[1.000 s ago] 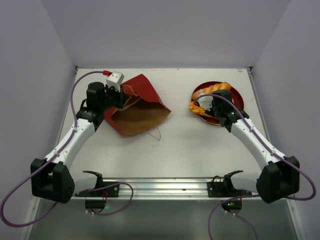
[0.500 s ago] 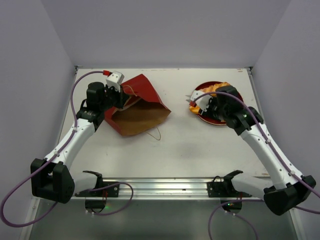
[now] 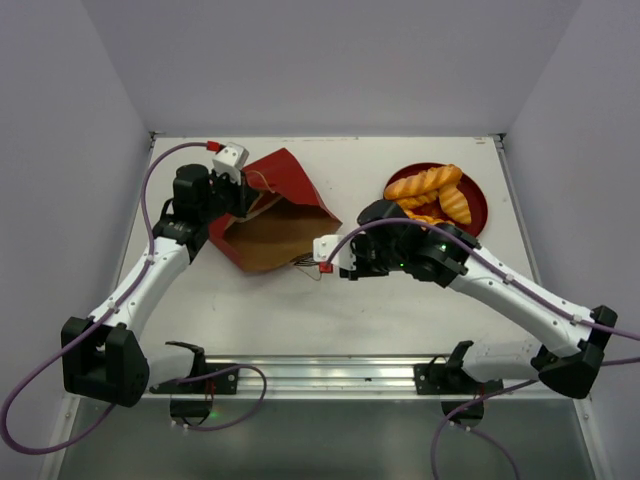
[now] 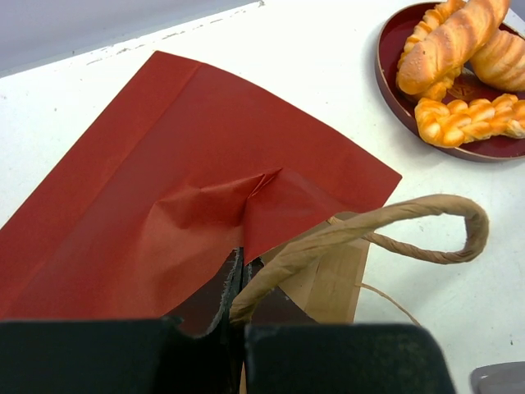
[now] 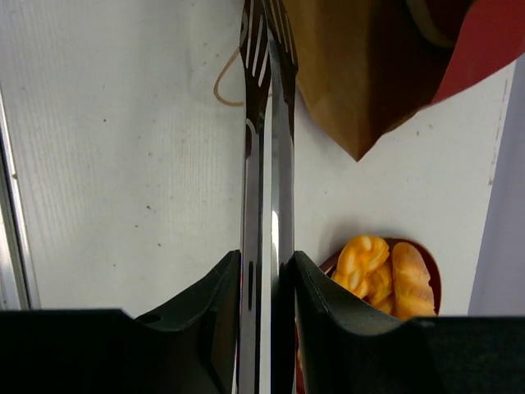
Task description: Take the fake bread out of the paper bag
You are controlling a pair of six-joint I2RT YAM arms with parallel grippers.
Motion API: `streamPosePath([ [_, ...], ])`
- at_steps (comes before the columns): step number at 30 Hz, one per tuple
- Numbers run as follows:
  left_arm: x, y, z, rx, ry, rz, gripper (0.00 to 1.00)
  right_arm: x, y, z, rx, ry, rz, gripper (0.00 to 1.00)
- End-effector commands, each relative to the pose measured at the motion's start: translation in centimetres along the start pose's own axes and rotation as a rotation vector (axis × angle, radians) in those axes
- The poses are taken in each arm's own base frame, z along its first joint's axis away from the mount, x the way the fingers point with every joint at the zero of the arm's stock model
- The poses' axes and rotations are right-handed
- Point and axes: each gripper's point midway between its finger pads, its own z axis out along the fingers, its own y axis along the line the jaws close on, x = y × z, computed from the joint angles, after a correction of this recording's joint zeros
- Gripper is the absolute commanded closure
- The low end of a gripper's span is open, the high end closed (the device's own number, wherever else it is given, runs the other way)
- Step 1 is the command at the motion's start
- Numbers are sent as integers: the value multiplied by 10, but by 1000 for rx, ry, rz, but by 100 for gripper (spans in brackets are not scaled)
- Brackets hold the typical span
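Observation:
The red paper bag (image 3: 285,190) lies on its side at the left, its brown kraft mouth facing the front. My left gripper (image 3: 238,200) is shut on the bag's rim by a tan handle (image 4: 426,222), as the left wrist view (image 4: 238,316) shows. My right gripper (image 3: 347,258) is shut on metal tongs (image 5: 267,123), whose closed, empty tips sit at the bag's mouth (image 5: 361,74). Several orange-golden fake bread pieces (image 3: 425,185) lie on the red plate (image 3: 481,205). They also show in the left wrist view (image 4: 455,49) and the right wrist view (image 5: 377,267). No bread shows inside the bag.
A thin tan handle loop (image 3: 316,268) lies on the table in front of the bag. A metal rail (image 3: 320,372) runs along the near edge. White walls close in the back and sides.
My right arm has swung left from over the plate to the bag's mouth with the tongs. The twisted pastry the tongs held now lies on the plate. The left arm has not moved.

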Motion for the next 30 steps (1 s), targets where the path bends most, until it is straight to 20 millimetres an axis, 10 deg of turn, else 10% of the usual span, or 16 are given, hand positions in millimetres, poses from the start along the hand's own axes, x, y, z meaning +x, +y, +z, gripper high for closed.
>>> streamPosePath([
  [1, 0, -5, 1, 33, -13, 34, 100, -27, -25, 15, 119, -7, -26, 66],
  [12, 4, -6, -6, 26, -20, 43, 100, -66, -103, 111, 522, 44, -152, 64],
  [30, -5, -8, -12, 24, -48, 35, 100, -57, -112, 200, 597, 195, -251, 60],
])
